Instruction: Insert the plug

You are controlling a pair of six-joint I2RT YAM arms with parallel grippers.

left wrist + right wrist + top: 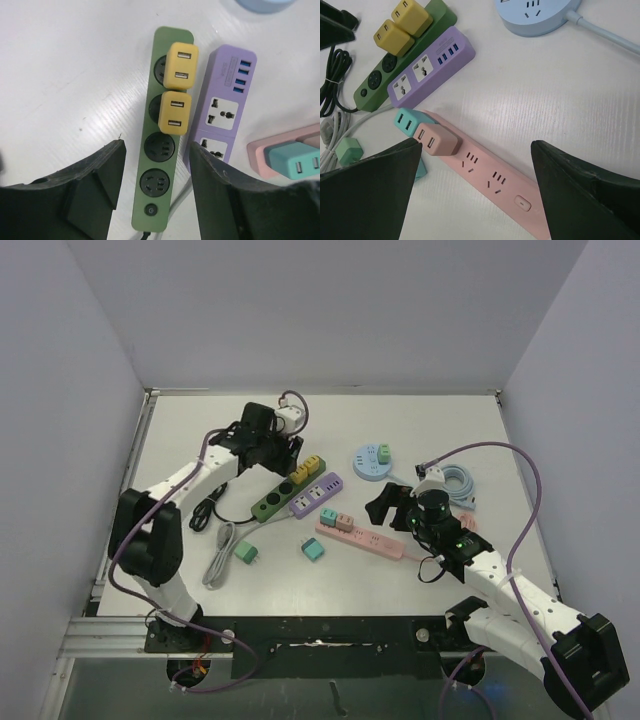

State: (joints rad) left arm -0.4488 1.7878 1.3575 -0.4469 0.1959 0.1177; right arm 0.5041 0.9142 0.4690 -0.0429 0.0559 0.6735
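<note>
The left fingers (100, 190) are spread and empty over the long green power strip (161, 40). The right fingers (375, 190), spread and empty too, hang over the long pink power strip (495, 182), which runs from 10 to 4 o'clock in the top view. The loose teal cube plug (312, 549) lies on the white surface (420, 430) at 8 o'clock from them, nearer to this arm. Where its pins point I cannot tell.

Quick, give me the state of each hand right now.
Left hand: open, holding nothing.
Right hand: open, holding nothing.
</note>
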